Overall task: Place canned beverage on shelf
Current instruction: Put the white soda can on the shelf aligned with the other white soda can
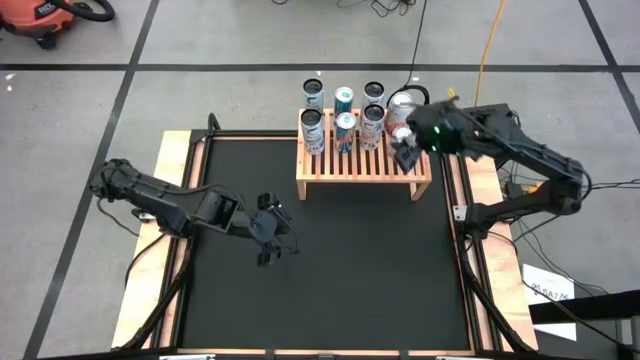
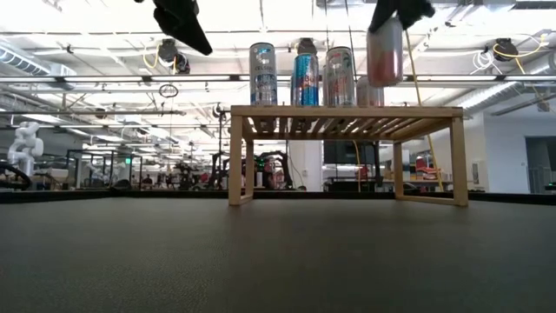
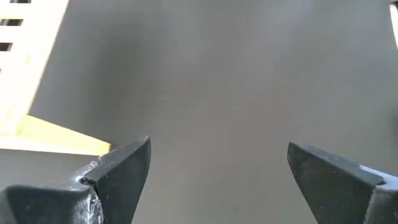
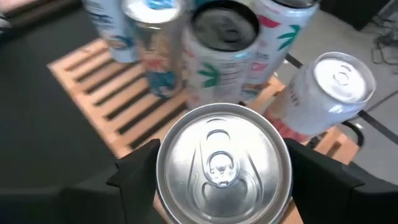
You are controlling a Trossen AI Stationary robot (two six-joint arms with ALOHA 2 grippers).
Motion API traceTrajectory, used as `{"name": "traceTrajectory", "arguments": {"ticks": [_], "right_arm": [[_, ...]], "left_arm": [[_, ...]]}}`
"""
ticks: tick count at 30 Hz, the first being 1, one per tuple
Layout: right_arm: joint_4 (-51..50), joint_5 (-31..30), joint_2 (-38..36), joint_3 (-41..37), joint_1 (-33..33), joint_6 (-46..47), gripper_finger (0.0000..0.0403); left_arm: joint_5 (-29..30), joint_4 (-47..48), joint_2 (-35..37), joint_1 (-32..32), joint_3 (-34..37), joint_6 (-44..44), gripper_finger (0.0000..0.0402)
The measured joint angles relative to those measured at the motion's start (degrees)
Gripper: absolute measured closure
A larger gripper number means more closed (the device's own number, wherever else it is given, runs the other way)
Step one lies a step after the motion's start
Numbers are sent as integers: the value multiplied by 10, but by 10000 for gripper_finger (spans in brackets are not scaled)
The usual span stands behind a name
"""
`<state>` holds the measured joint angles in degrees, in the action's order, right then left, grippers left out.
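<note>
The right gripper (image 1: 408, 140) hung over the right end of the shelf (image 1: 362, 165), in the upper middle of the high view, its fingers clamped on either side of a canned beverage (image 4: 222, 163). In the right wrist view the can's silver lid faced the camera squarely, a dark finger (image 4: 140, 171) pressed to each flank. In the low view the same can (image 2: 385, 50) stood upright near the top right of the frame, long axis vertical, lid up, its base a little above the slatted top and apart from it. Other cans (image 2: 301, 76) stood upright in a cluster on the shelf's left and middle, just beside the held one.

The left gripper (image 1: 268, 232) waited over the black mat (image 1: 330, 270) at lower left of centre, well apart from the shelf, its fingers spread wide with nothing between them.
</note>
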<state>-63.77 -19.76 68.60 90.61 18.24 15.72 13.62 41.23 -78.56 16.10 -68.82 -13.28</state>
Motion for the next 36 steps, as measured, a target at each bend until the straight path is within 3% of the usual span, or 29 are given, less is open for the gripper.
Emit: {"name": "traceTrajectory", "arguments": {"ticks": [6,14,20,36], "right_arm": [[1,104,30,0,111,-93,125],[23,212,37,-1,202,-176,122],[39,285,37,-30,241,-216,121],[64,385,50,-64,302,-297,120]], "left_arm": [[-6,0,0,-19,0,1,27],[-7,3,0,-19,0,1,27],[-8,4,0,-24,0,1,27],[-16,18,0,-74,0,7,27]]}}
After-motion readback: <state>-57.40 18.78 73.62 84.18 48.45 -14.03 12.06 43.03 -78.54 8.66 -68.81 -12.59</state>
